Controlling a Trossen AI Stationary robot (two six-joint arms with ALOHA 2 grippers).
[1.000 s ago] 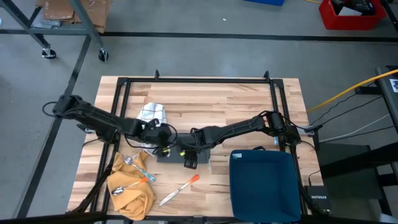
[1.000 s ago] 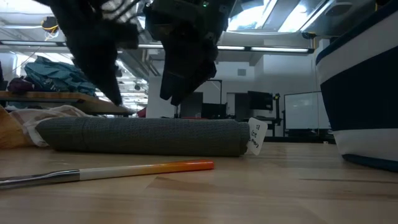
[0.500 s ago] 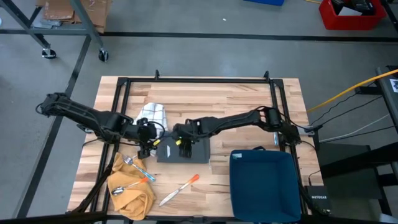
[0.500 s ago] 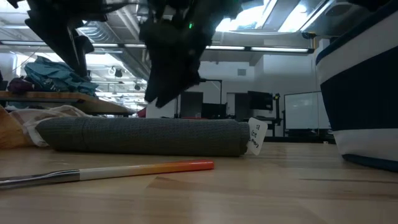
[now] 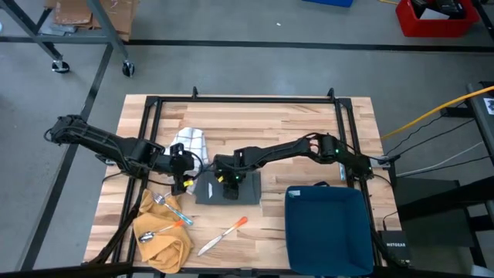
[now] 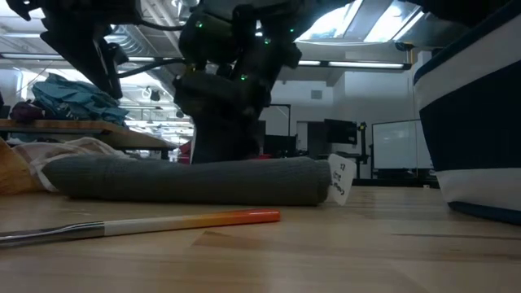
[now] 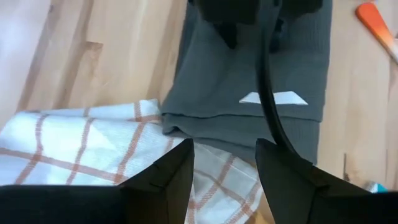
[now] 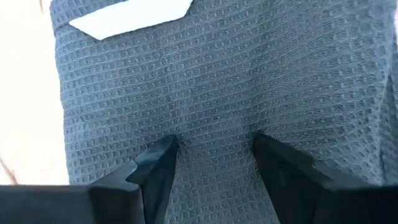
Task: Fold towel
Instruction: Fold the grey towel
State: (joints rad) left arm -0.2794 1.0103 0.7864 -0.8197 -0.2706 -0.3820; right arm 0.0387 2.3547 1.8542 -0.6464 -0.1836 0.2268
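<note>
Right wrist view: we see the right gripper (image 8: 211,165), fingers apart, pressing down on the grey towel (image 5: 226,188), which lies folded mid-table beside the checked cloth (image 7: 93,152). Left gripper (image 5: 187,180) hovers at the towel's edge, fingers apart. Risk, in our judgement: closing now could bunch the top layer and undo the fold. Half a second ago the right gripper was above the towel; now it touches.

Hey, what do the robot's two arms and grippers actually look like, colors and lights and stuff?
Both arms are slim, black and jointed, with thin dark cables running along them. The left gripper has two flat, matte black fingers with angular tips. The right gripper has the same black fingers, and small green lights glow on its wrist housing.
</note>
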